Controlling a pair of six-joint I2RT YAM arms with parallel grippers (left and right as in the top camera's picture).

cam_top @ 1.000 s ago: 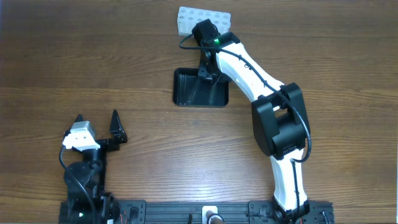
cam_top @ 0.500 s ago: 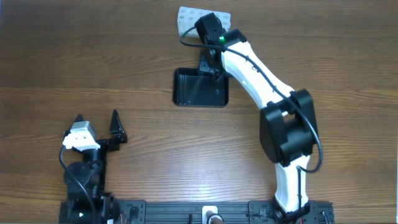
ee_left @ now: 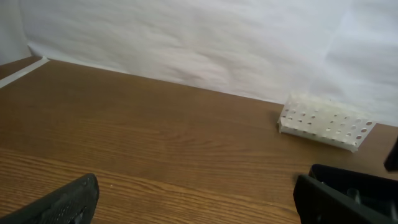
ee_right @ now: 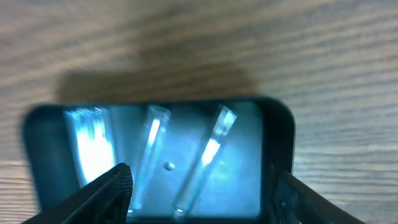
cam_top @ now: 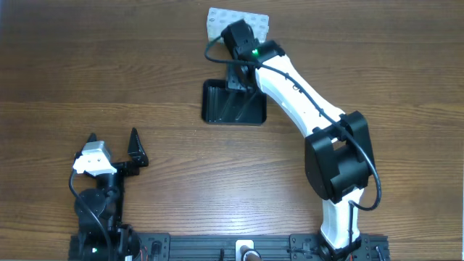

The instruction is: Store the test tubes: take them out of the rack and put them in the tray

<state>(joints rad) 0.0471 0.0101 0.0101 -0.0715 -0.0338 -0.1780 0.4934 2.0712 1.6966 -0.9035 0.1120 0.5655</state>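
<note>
Two clear test tubes [ee_right: 208,152] lie crosswise, side by side, on the floor of the black tray [ee_right: 281,146]. A third bright shape beside them is too blurred to identify.

In the top view the tray sits on the wooden table [cam_top: 109,72]. The white rack [cam_top: 216,20] stands near it at 12 o'clock, and the two are apart. The right arm crosses the tray's 1 o'clock corner and part of the rack.

The right gripper [ee_right: 202,183] hangs over the tray with its fingers spread wide, one on each side of the tubes. It holds nothing.

The left gripper [cam_top: 113,138] is well apart from the tray, at 8 o'clock. Its fingers are also spread wide and it holds nothing.

Compared with half a second ago, the right wrist has swung slightly toward 9 o'clock and the right elbow has moved outward toward 4 o'clock. The left arm has not moved.
</note>
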